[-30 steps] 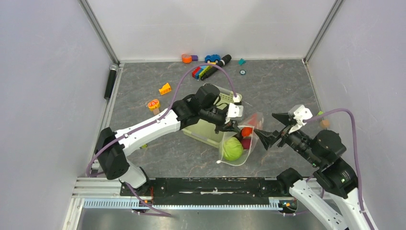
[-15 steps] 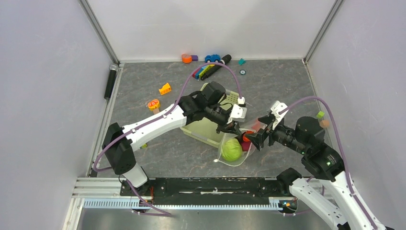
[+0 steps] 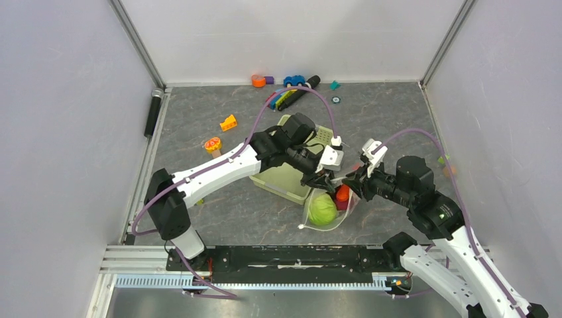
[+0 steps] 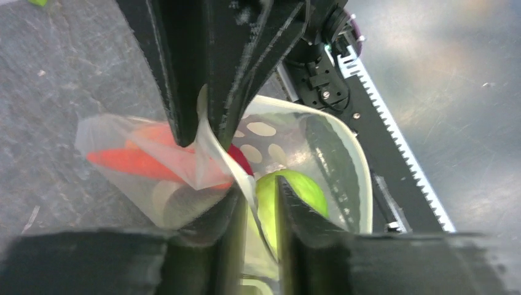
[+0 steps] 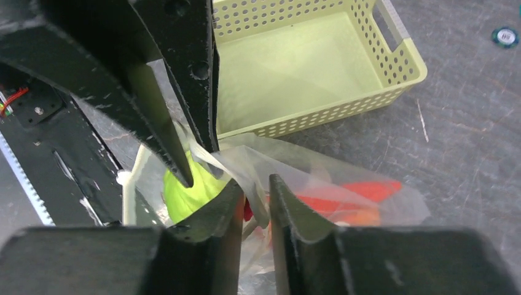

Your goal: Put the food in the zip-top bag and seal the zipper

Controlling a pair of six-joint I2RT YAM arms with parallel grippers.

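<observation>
Lying on the grey table (image 3: 192,132) just beside the near right corner of the green basket (image 3: 285,177), the bag (image 3: 338,217) sits between both grippers. Its upper edge is lifted off the table.

Left gripper (image 3: 324,181): arm crosses over the basket. Jaws narrowly parted with the bag's film running between them. Cannot tell whether they clamp it.

Right gripper (image 3: 350,185): comes in from the opposite side, tips just beside the left one's. Jaws closing on the same raised fold of film.

Zipper strip (image 4: 364,178): unsealed, bowed into an open loop around the mouth.

Inside the bag: cabbage (image 3: 322,209) nearest the mouth, carrot (image 3: 342,193) behind it, a dark red piece (image 4: 241,161) partly hidden between them.

Toy blocks (image 3: 286,99) lie well apart at the far edge.
</observation>
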